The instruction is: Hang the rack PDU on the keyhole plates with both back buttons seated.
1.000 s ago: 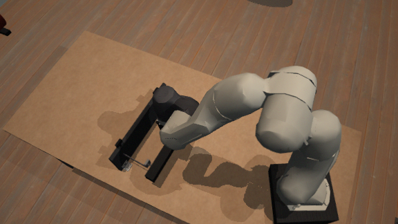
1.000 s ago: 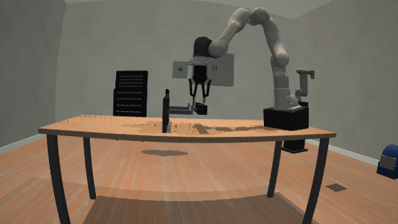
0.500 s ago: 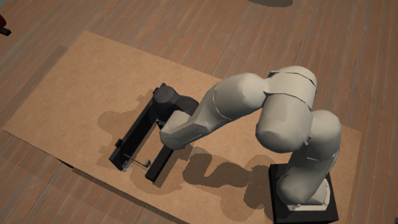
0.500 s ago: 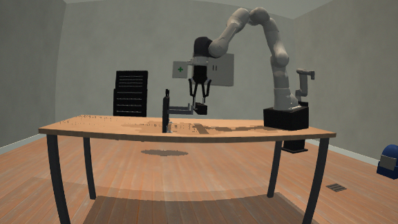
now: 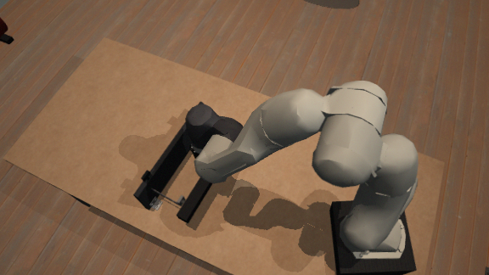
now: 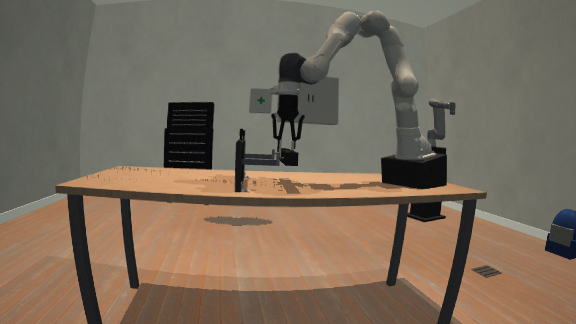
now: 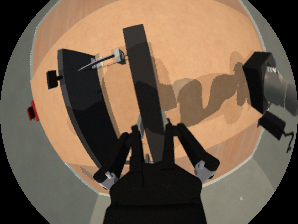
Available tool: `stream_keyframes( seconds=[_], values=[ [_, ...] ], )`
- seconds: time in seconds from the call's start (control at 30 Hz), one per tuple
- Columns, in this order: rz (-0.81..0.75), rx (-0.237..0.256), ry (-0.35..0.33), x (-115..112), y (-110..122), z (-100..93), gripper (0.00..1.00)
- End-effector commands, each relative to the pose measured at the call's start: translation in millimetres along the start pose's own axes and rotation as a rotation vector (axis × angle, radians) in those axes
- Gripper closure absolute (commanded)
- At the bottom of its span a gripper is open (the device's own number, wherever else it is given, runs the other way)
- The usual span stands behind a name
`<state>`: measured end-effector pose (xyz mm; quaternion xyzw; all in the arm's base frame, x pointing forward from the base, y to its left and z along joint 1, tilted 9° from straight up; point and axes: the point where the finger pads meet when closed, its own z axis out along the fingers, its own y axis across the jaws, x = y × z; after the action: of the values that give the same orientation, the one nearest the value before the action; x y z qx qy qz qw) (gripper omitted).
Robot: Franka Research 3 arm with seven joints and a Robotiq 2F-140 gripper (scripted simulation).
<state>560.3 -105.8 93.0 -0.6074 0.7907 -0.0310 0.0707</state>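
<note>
The rack PDU is a long black bar, held level above the table; it also shows in the top view, mostly under my arm, and end-on in the exterior view. My gripper is shut on the PDU near its middle, pointing straight down. The black upright mounting panel that carries the keyhole plates stands beside the PDU, parallel to it, with a gap between. A thin grey arm with a keyhole plate at its tip reaches from the panel towards the PDU's far end. I cannot tell if a button touches a slot.
The robot base stands on a black block at the table's near right corner. The panel stands close to the table edge. Off the table are a black louvred cabinet and a white wall box.
</note>
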Motion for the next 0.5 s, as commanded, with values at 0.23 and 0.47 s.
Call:
stream_keyframes(
  seconds=[0.23, 0.47],
  values=[
    [0.001, 0.004, 0.003, -0.2, -11.4, -2.3, 1.0],
    [0.001, 0.004, 0.003, -0.3, -15.0, -2.3, 1.0]
  ],
)
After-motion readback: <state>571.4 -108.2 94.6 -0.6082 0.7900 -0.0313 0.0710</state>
